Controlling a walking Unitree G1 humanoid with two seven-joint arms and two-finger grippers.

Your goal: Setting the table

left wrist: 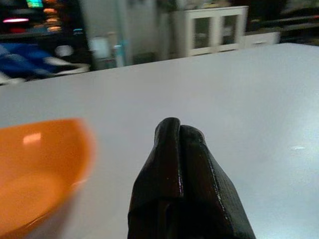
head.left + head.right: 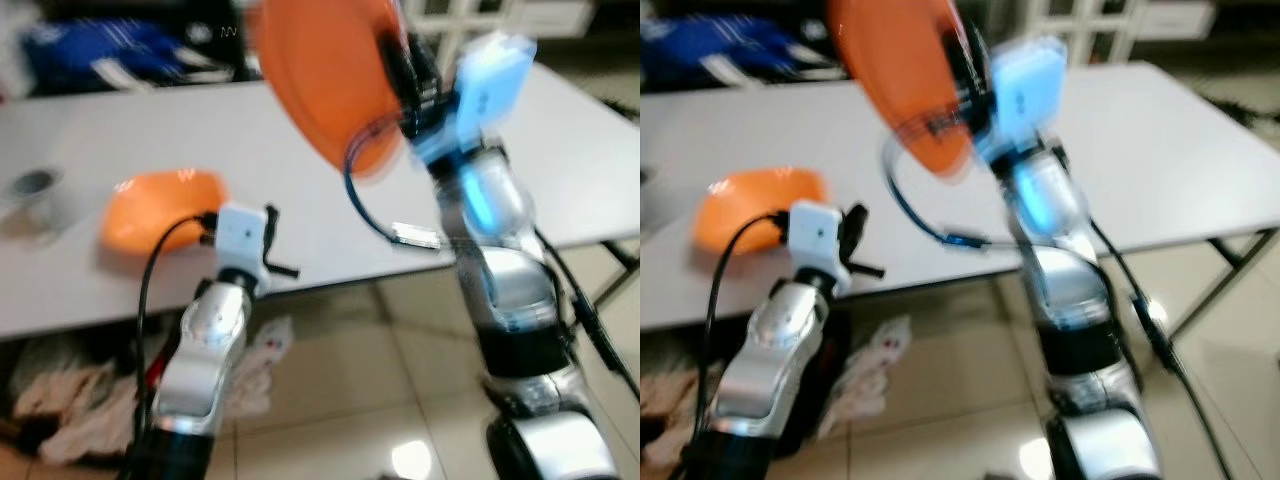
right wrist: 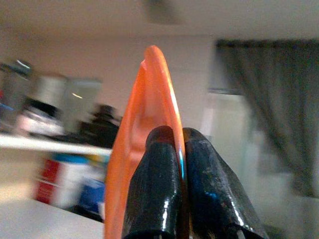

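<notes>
1. Right claw (image 3: 180, 149) is seen raised above the worktop (image 2: 300, 130), fingers clamped on the rim of an orange plate (image 2: 330, 70). The plate is held up in the air, tilted nearly on edge; it is round, thin, smooth and glossy, plastic by the look.
2. From the right wrist view the plate's rim is pinched between the two black fingers, whose surface is shiny.
3. Left claw (image 1: 179, 130) is held low at the near edge of the worktop, fingers pressed together, nothing between them. They are glossy black and taper to rounded tips.
4. An orange bowl (image 2: 160, 210) is set on the worktop, just beyond the left claw and to its left; smooth, rounded, with a highlight on the rim.
5. The worktop is pale grey, flat, with a smooth matt surface.
6. A small grey cup (image 2: 35, 190) is blurred at the worktop's far left.
7. Crumpled cloth (image 2: 70, 400) is noted on the glossy tiled floor (image 2: 380, 400) under the worktop.
</notes>
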